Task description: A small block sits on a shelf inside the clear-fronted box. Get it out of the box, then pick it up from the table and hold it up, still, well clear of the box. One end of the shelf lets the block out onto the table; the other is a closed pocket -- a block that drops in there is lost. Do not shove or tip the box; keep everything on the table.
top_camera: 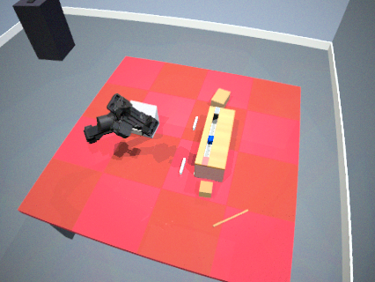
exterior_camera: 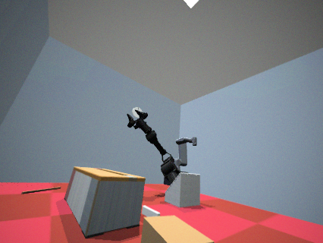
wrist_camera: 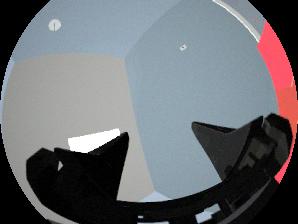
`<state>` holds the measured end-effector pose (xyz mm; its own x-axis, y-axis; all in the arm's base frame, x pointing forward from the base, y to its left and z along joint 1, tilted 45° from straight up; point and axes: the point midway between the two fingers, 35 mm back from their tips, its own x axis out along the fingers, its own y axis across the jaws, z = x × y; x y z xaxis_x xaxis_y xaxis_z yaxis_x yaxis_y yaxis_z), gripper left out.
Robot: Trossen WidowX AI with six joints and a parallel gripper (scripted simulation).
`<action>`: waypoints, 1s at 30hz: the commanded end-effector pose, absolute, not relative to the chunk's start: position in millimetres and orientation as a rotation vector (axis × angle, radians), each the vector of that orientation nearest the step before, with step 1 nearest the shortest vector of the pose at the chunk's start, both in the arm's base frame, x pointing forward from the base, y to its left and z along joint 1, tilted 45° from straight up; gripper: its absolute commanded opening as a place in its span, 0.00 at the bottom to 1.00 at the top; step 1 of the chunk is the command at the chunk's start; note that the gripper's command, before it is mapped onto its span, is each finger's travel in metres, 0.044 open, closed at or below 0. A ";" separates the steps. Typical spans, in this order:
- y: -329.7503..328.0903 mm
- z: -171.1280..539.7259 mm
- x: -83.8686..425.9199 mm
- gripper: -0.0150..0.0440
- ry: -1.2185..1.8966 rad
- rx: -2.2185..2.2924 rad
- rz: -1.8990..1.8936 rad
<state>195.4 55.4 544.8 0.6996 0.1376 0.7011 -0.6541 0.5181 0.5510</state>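
The box (top_camera: 220, 145) (exterior_camera: 102, 199) has a wooden top and stands on the red checked table (top_camera: 132, 198). Through the slot in its top I see the small blue block (top_camera: 210, 140) on the shelf, about midway along. A dark piece (top_camera: 216, 117) shows farther along the slot, and a pink patch (top_camera: 206, 161) marks the near end. My gripper (top_camera: 91, 133) (exterior_camera: 131, 121) (wrist_camera: 160, 130) is open and empty. It is raised high in the air, left of the box and far from it, and points up at the walls. The block is hidden in the exterior view and in the wrist view.
A small wooden block (top_camera: 221, 97) lies at the box's far end and another (top_camera: 205, 189) (exterior_camera: 170, 229) at the near end. Two white pegs (top_camera: 194, 122) (top_camera: 182, 166) lie left of the box. A thin stick (top_camera: 231, 218) (exterior_camera: 41, 189) lies near the front. The arm's white base (top_camera: 147, 111) (exterior_camera: 183, 190) stands to the left.
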 end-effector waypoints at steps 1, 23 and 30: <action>55.9 543.7 198.0 0.93 -0.635 0.913 0.512; 37.2 281.5 394.7 0.93 0.443 1.144 -0.473; 0.1 187.1 378.2 0.93 0.704 1.089 -0.996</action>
<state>387.1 15.1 212.7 0.5590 -0.2408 -0.7935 0.8279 0.2147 0.5181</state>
